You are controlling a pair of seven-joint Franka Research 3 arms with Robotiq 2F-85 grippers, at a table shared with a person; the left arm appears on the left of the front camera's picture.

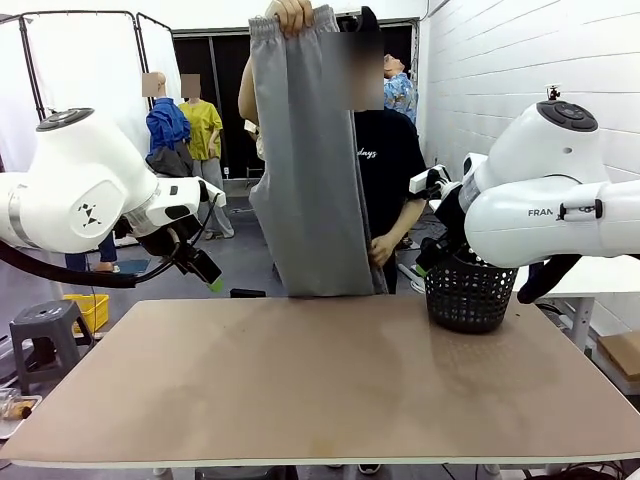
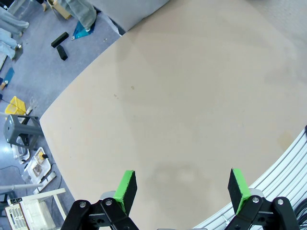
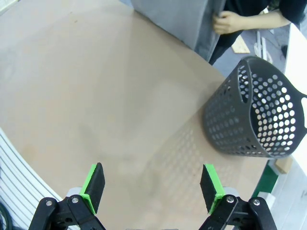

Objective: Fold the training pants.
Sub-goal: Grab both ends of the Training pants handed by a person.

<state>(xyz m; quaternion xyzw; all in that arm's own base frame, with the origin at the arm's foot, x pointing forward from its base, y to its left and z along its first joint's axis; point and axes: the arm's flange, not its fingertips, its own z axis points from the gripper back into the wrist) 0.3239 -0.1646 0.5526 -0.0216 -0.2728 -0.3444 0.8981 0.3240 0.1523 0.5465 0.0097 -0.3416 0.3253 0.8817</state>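
A person at the far side holds the light grey training pants [image 1: 312, 160] up by the waistband with one hand [image 1: 290, 14], the legs hanging down to the table's far edge. Their other hand [image 1: 381, 248] grips the pants' side lower down. A corner of the pants [image 2: 132, 12] shows in the left wrist view, and the hanging legs [image 3: 177, 17] in the right wrist view. My left gripper [image 2: 181, 189] hovers open over bare table at the left. My right gripper [image 3: 152, 187] hangs open above the table near the basket, nothing between its fingers.
A black perforated basket [image 1: 470, 292] stands on the tan table [image 1: 320, 380] at the far right. A grey stool [image 1: 45, 335] and a yellow crate [image 1: 88, 310] sit on the floor to the left.
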